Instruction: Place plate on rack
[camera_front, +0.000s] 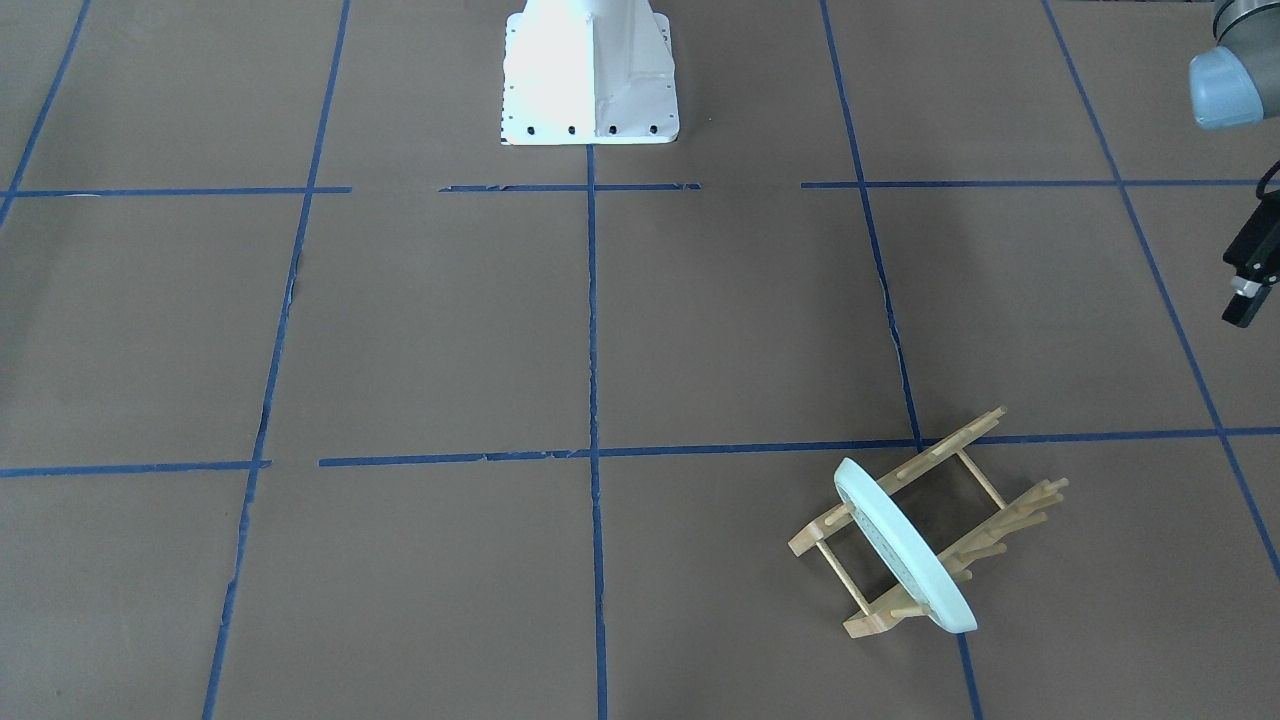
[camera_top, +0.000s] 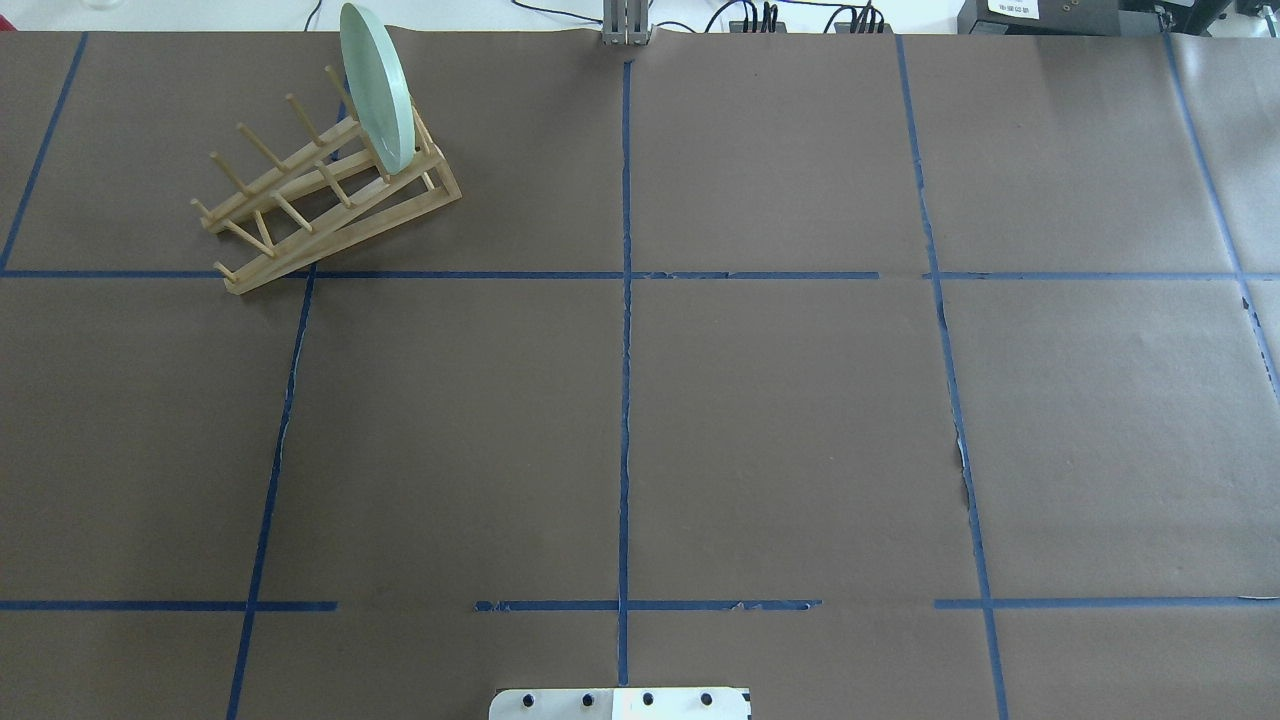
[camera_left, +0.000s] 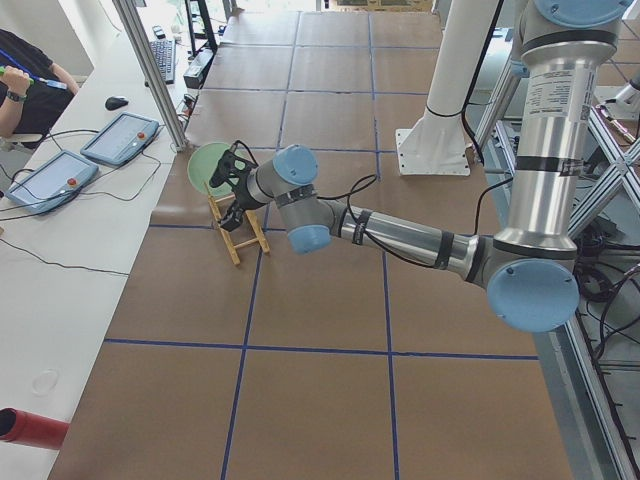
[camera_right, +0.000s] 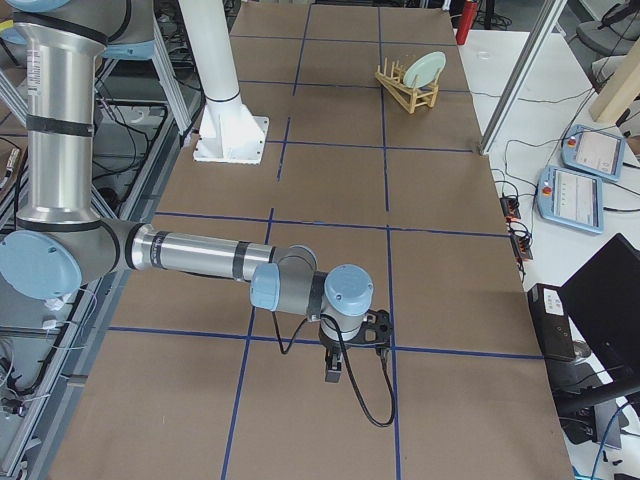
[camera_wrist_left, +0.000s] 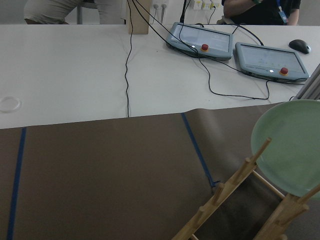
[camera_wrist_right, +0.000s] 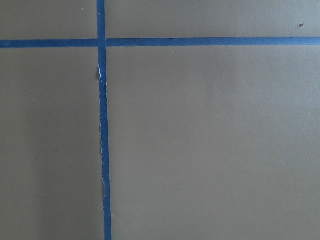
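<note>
1. Plate (camera_top: 376, 85): round, pale mint green, raised rim; stands on edge, tilted, between the end pegs of the rack (camera_top: 330, 215).
2. Left gripper (camera_left: 233, 205) near rack, right gripper (camera_right: 335, 372) well apart; whether either one is open can't be told.

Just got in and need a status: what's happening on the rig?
The plate stands on edge in the rack, leaning on the pegs at one end, and nothing grips it. The left gripper hangs off to the side, apart from the rack. The right gripper is far away, over the table. Whether either one is open can't be told. The placement looks done.
</note>
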